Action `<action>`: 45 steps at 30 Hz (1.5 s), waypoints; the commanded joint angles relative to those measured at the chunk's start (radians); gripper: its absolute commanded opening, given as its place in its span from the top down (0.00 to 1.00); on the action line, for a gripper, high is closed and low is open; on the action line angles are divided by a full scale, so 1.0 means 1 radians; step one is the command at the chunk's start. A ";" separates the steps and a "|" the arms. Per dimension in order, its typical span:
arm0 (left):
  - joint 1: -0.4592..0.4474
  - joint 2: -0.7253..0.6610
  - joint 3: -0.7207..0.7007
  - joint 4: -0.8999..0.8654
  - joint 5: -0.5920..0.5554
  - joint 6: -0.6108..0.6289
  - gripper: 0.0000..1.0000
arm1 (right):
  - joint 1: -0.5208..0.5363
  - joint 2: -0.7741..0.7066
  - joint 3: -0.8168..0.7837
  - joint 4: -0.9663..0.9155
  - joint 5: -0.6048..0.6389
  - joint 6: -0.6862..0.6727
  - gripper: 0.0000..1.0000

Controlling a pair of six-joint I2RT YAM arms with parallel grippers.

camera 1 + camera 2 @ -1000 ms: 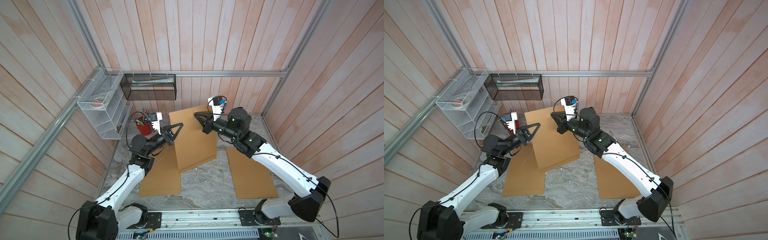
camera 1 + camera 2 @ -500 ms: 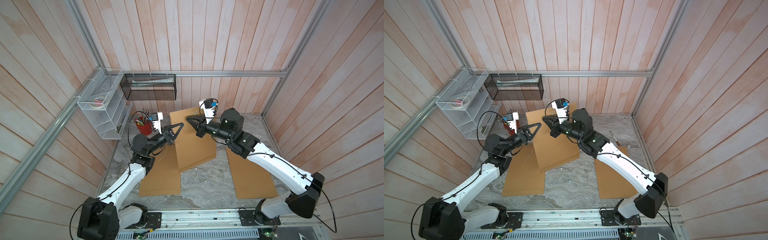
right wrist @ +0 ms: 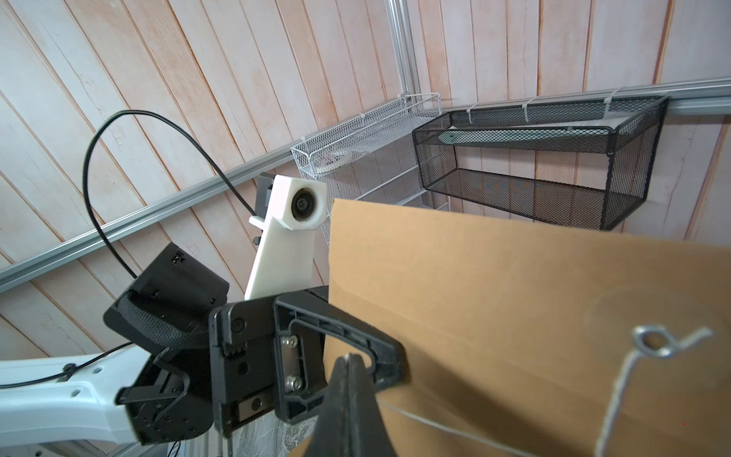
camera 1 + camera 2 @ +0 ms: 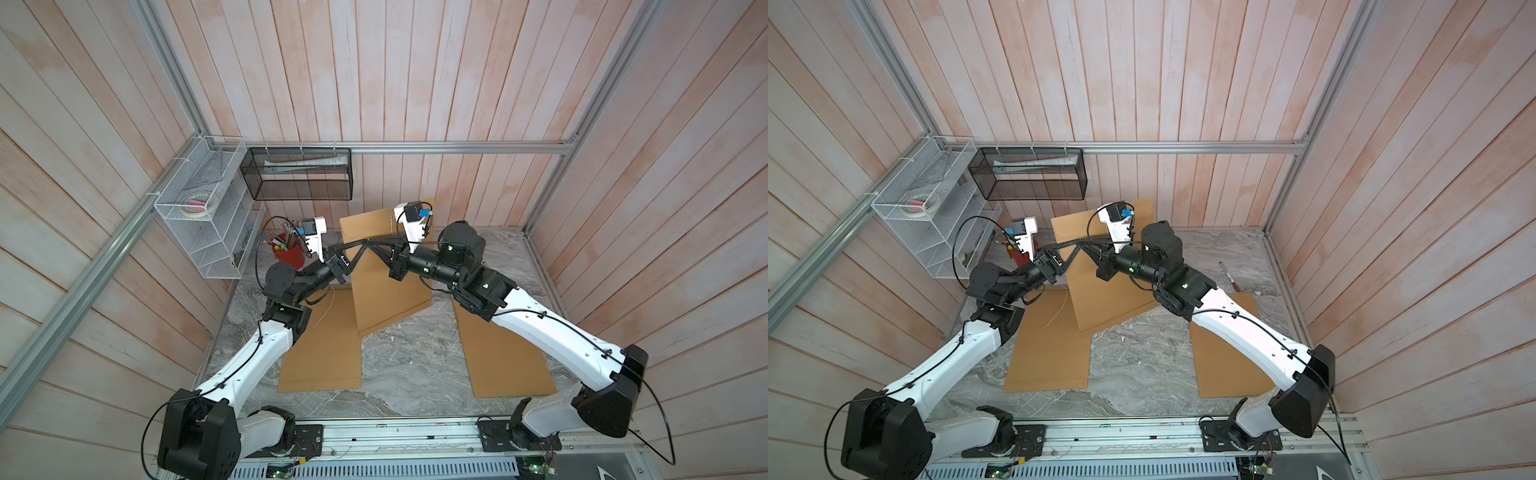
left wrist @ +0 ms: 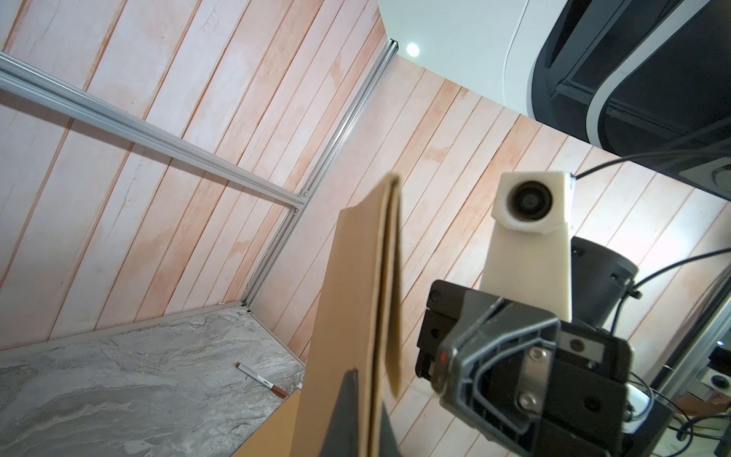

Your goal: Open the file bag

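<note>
Two closed grips at twelve o'clock: left pincer (image 4: 362, 243) clamps the upright file bag (image 4: 386, 291); right pincer (image 4: 374, 242) pinched tight, string (image 3: 622, 382) beside it, hold unclear.

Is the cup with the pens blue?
No, the cup shows red in a top view.
</note>
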 commanded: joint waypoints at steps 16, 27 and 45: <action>0.013 0.052 0.118 0.034 0.021 -0.007 1.00 | 0.007 -0.118 -0.209 0.090 0.043 0.080 1.00; 0.019 0.031 0.129 0.022 0.019 -0.001 1.00 | -0.027 -0.175 -0.326 0.110 0.090 0.116 1.00; 0.030 0.001 0.112 0.004 0.017 0.007 1.00 | -0.150 -0.260 -0.377 0.071 0.132 0.113 1.00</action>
